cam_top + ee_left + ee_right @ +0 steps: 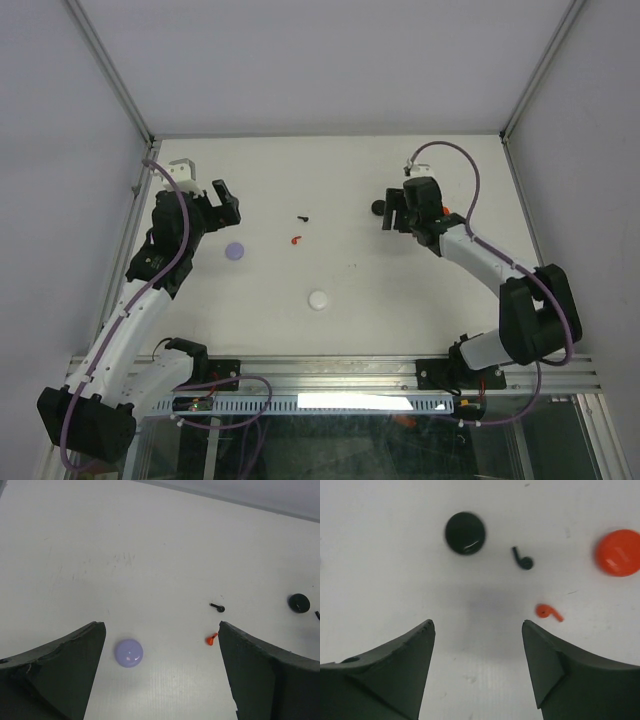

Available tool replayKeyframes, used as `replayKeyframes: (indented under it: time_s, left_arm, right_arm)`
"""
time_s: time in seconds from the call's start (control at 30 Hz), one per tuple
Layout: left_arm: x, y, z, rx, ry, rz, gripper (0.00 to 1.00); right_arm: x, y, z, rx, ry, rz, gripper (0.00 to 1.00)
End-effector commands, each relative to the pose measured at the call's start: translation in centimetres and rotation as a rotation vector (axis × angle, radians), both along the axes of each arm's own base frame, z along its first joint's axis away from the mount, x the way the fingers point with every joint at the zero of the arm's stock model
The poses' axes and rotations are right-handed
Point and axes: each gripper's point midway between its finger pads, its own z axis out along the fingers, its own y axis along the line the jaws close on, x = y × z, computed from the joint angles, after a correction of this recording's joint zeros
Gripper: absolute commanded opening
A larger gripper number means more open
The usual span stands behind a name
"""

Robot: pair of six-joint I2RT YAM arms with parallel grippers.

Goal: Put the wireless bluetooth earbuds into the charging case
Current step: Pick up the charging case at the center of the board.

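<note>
Two earbuds lie mid-table: a black earbud [303,217] [218,608] and a red earbud [296,239] [211,639]. The right wrist view shows another black earbud [522,559] and another red earbud [548,612] lying loose near the black case [465,532] [380,207] and the red case [619,552]. My right gripper [477,625] [388,210] hovers open over bare table just short of them, holding nothing. My left gripper [161,630] [222,197] is wide open above the lavender case [129,653] [235,251], which is shut.
A white round case [318,298] sits nearer the front, between the arms. The white bracket on my left gripper is near the far left corner. Grey walls close the table on three sides.
</note>
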Motion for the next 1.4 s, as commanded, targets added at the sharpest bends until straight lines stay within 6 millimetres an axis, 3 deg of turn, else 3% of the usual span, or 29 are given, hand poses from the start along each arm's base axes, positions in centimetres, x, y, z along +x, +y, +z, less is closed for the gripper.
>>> replayKeyframes:
  time_s: [0.0,0.23,0.47,0.63,0.93,1.2,1.37]
  left_arm:
    - [0.4,-0.2,1.7,-0.042,-0.065,-0.017,0.99]
    - [0.6,-0.3,1.4,-0.057,-0.051,-0.029,0.99]
    - [0.8,-0.3,1.0,-0.065,-0.036,-0.043,0.99]
    - [0.9,-0.4,0.7,-0.063,-0.029,-0.046,0.99]
    - [1.0,-0.9,0.3,-0.069,-0.012,-0.074,0.99]
    - [1.0,-1.1,0.3,-0.071,-0.011,-0.085,0.99]
    - [0.9,-1.8,0.3,-0.083,-0.008,-0.125,0.99]
  right_arm:
    - [4.9,-5.6,1.2,-0.079,-0.068,-0.223,0.73]
    - [9.4,-11.8,-1.1,-0.107,-0.021,-0.384,0.75]
    - [11.6,-14.8,-3.3,-0.124,0.034,-0.487,0.76]
    - [11.8,-15.3,-5.5,-0.113,0.097,-0.530,0.77]
    - [10.4,-16.1,-7.1,-0.154,0.149,-0.550,0.71]
    - [9.8,-15.2,-7.1,-0.120,0.157,-0.507,0.59]
    - [9.1,-14.4,-5.8,-0.090,0.139,-0.449,0.51]
